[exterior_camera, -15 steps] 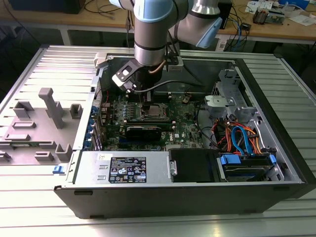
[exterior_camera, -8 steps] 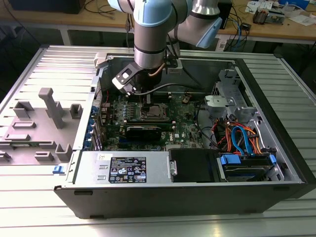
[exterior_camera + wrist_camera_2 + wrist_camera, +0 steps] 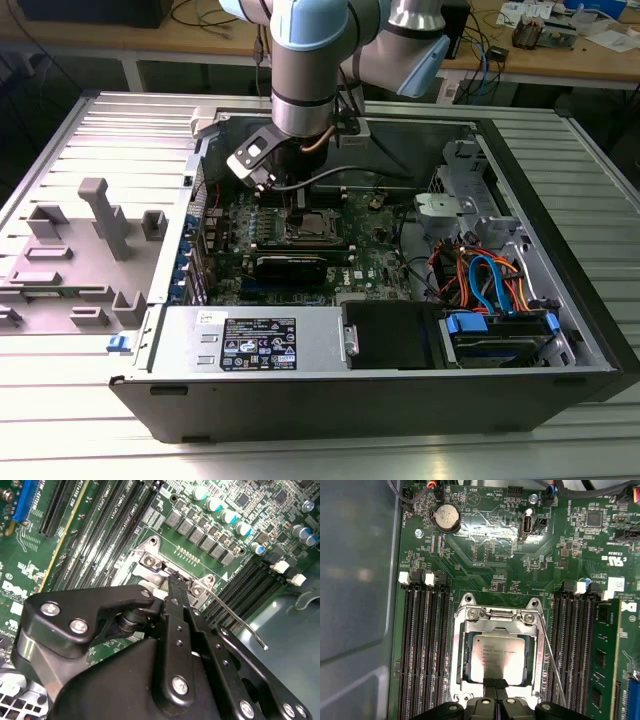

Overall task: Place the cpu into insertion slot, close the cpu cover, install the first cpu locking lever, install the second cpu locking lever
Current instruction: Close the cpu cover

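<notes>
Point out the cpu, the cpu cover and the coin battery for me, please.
cpu (image 3: 497,655): first wrist view, centre of its top.
cpu cover (image 3: 458,660): first wrist view, a side rail.
coin battery (image 3: 446,516): first wrist view, its face.

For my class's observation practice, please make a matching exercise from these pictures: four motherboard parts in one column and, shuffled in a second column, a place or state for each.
Column 1
1. cpu
2. cpu cover
3. locking lever
4. coin battery

Column 2
A. silver disc, set well apart from the socket
B. thin rod slanting away from the frame's side
C. lies flat, seen through the frame's window
D. silver frame lying around the chip

Pairs: 1-C, 2-D, 3-B, 4-A
</notes>
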`<state>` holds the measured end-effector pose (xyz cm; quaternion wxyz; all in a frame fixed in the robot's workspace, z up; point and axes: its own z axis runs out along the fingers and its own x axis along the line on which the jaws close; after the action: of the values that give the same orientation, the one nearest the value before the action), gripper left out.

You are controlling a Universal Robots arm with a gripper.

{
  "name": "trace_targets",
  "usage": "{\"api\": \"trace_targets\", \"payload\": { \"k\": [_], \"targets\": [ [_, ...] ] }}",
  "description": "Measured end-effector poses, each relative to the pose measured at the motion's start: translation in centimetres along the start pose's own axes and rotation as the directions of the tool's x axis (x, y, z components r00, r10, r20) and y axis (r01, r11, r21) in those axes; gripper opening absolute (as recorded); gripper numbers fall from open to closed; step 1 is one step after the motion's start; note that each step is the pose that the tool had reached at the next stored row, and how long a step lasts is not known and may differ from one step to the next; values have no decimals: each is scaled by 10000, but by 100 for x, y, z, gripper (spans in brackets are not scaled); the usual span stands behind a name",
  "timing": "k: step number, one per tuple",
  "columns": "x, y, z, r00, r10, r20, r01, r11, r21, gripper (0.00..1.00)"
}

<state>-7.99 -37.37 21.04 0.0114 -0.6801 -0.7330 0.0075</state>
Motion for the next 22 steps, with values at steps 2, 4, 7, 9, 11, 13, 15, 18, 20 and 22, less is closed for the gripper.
{"api": "trace_targets", "payload": {
  "k": [2, 4, 7, 9, 11, 13, 15, 18, 20, 22],
  "targets": [
    [-2, 22, -3, 10000, -3, 33, 3, 10000, 3, 11],
    [-5, 63, -4, 10000, -3, 86, 2, 10000, 8, 11],
    [-12, 155, -4, 9999, -2, 104, 2, 10000, 9, 11],
    [-16, 207, -3, 9999, -2, 107, 2, 10000, 8, 11],
    [-17, 212, -4, 9999, -1, 109, 0, 10000, 10, 11],
    [-16, 214, -4, 9999, -1, 108, 1, 10000, 9, 11],
    [-18, 231, -4, 9999, -1, 108, 1, 10000, 9, 11],
    [-18, 232, -4, 9999, -1, 108, 1, 10000, 9, 11],
    [-18, 233, -4, 9999, -1, 108, 1, 10000, 10, 11],
    [-18, 234, -4, 9999, -2, 108, 2, 10000, 9, 11]
  ]
}}
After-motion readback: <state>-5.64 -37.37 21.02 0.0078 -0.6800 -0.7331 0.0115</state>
